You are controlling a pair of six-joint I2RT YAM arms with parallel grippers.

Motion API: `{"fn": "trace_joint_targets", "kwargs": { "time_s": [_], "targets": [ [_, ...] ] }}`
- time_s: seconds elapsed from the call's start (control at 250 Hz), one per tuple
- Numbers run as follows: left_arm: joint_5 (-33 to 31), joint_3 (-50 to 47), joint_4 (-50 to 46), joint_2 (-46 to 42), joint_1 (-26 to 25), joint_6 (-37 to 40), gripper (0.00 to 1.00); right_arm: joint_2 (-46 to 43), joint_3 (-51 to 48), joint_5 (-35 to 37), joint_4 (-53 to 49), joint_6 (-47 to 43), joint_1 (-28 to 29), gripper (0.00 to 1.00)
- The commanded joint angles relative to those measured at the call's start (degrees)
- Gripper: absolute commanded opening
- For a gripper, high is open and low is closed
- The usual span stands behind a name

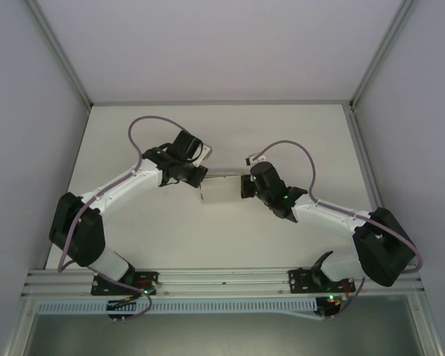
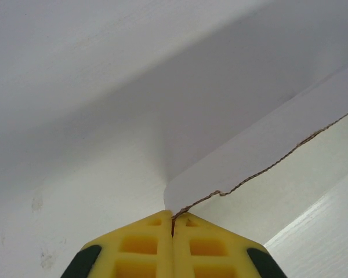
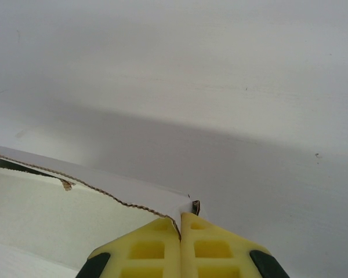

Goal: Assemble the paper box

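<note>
The white table [image 1: 208,245] fills the middle of the top view. The left arm [image 1: 111,194] reaches in from the lower left and the right arm [image 1: 334,215] from the lower right. Their wrists meet just above the centre of the frame.

Between them sits the box [image 1: 221,193], a pale piece of cardboard at mid-frame. Whether it rests on the table or is lifted off it cannot be told.

The left gripper [image 1: 199,180] is at the box's left edge and the right gripper [image 1: 244,185] at its right edge.

In the left wrist view, the yellow fingers [image 2: 139,246] at bottom centre are pressed together on a rounded corner of the card. The card's raw brown edge runs off to the upper right.

In the right wrist view, the yellow fingers [image 3: 211,249] at bottom centre are likewise clamped on a card edge, and the sheet spreads toward the lower left.
</note>
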Motion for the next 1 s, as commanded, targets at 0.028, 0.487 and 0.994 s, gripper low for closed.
{"fn": "trace_joint_targets", "kwargs": {
  "time_s": [0.028, 0.487, 0.994],
  "targets": [
    [6.6, 2.3, -1.7, 2.8, 0.9, -6.6, 0.0, 1.5, -3.1, 1.4, -13.7, -2.8, 2.7, 0.0],
    [29.9, 4.6, -5.2, 3.0, 7.5, -23.5, 0.0, 1.8, -4.9, 5.2, -14.9, -1.0, 6.0, 0.0],
    [5.4, -5.8, 0.1, 0.2, -3.2, -22.0, 0.0, -0.7, -8.8, 7.3, -6.5, 1.2, 6.7, 0.0]
  ]
}}
